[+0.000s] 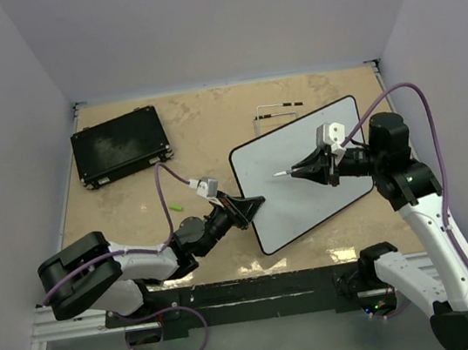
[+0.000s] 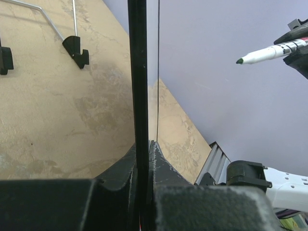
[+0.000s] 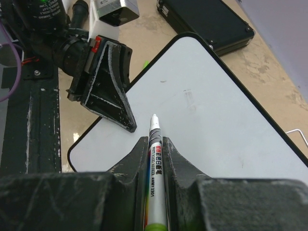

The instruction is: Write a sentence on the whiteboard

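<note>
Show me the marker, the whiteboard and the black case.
marker (image 3: 155, 168): right wrist view, on its printed barrel.
whiteboard (image 1: 300, 205): top external view, on its bare white face.
black case (image 1: 120, 146): top external view, on the middle of its lid.

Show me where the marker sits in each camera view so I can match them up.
Top external: marker near centre, over the whiteboard.
Left wrist: marker upper right, tip pointing left.
Right wrist: marker bottom centre, in the right end effector.
Shared landmark: the whiteboard, in all three.
</note>
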Robot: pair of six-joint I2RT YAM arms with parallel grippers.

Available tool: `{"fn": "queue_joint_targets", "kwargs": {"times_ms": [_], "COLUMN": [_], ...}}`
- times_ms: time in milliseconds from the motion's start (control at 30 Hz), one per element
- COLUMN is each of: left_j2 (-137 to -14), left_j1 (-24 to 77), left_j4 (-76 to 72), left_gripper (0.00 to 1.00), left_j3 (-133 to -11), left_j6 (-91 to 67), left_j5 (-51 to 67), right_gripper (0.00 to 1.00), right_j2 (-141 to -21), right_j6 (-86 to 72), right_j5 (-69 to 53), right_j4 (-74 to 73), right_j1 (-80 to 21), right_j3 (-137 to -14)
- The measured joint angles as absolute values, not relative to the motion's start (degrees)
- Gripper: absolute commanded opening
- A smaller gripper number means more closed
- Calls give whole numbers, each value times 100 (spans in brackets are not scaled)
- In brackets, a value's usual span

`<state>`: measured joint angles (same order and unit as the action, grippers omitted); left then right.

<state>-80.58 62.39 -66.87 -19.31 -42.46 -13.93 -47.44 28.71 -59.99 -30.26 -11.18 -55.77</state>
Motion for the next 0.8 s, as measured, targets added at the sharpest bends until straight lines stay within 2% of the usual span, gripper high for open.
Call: {"fn": "queue_joint_targets", "kwargs": {"times_ms": [800], "left_j2": [-8206], "left_j1": [6239], "left_j4": [-6665], "left_gripper": [0], "left_j3": [-1997], "left_j6": [-4659], "left_j5": [-1481], "right_gripper": [0], "right_j2": [-5030], "right_j6": [2447], "right_j5": [-5714], "right_j4": [-2246], "right_j1": [-1118], "right_j3": [-5227]}}
